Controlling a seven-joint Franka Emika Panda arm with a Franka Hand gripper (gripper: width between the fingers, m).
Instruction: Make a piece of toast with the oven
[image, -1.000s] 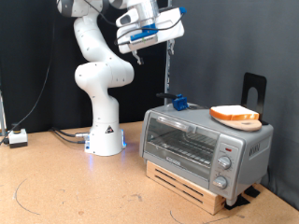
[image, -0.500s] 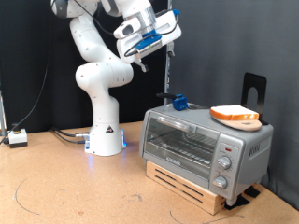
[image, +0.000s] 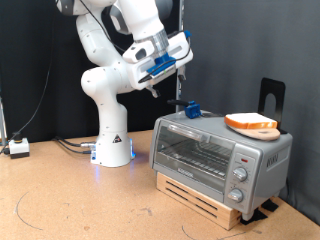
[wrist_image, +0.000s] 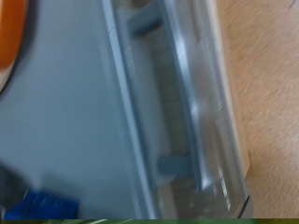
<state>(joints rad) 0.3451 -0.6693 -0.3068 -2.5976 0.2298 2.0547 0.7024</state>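
The silver oven (image: 218, 157) stands on a wooden pallet at the exterior view's right, its glass door closed. On its top right corner the piece of toast (image: 250, 121) lies on a round plate. My gripper (image: 152, 78) hangs in the air above and to the left of the oven, tilted, with nothing seen between its fingers. The wrist view looks down on the oven's grey top (wrist_image: 75, 112) and door handle (wrist_image: 175, 93); my fingers do not show there. An orange edge (wrist_image: 9, 37) shows at that view's corner.
A small blue-and-black block (image: 190, 109) sits on the oven's top left, seen also as the block (wrist_image: 42, 205) in the wrist view. A black stand (image: 272, 95) rises behind the oven. A white box (image: 18, 147) and cables lie on the wooden table (image: 80, 200).
My gripper has come down from the top of the exterior view and swung a little right, tilting toward the oven. Oven, toast and block have not moved.
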